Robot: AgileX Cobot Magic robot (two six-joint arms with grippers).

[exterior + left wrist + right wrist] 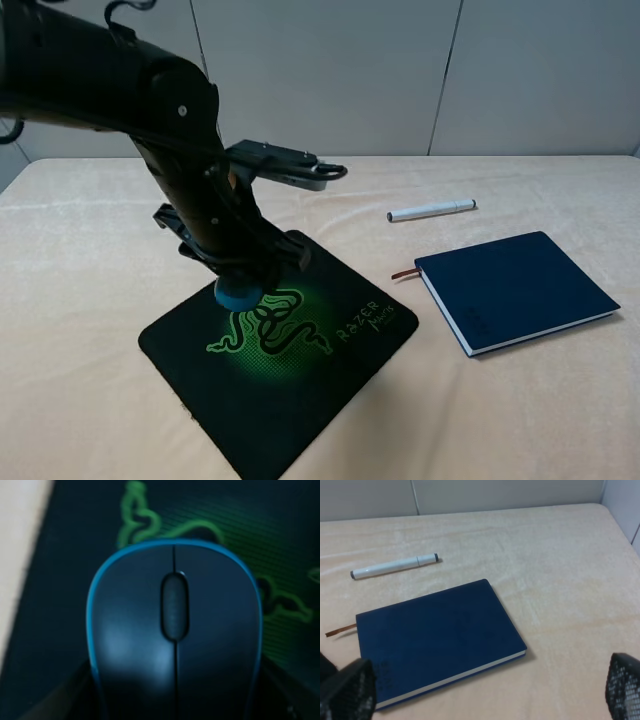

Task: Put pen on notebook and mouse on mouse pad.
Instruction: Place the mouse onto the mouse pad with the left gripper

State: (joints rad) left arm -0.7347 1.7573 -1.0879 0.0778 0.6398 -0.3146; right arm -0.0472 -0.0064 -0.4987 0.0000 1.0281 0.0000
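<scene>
– Blue sides, grey top. Is that the mouse (238,295) (172,630)?

– Yes. The left claw (240,282) is clamped on it. In the left wrist view the mouse sits between two dark fingers (65,700), one on each side.

– Where is the mouse?

– It is over the mouse pad (300,410) (75,555), right by the green snake logo (268,335) (145,522). It does not touch the pad but hangs above it.

– And the right claw (485,695)?

– Its two black fingers (345,690) are wide apart. It holds nothing. It hangs above the table (90,250) (560,580), near the notebook (515,290) (437,635).

– Is the notebook shut?

– Yes. It is dark blue and lies flat on the table, to the right of the mouse pad. They do not touch. A thin brown ribbon (404,272) (340,630) sticks out of one corner.

– Where is the pen (430,210) (395,566)?

– The white pen lies on the table, just past the far side of the notebook. It is near the notebook but not on it, and the two do not touch.
</scene>
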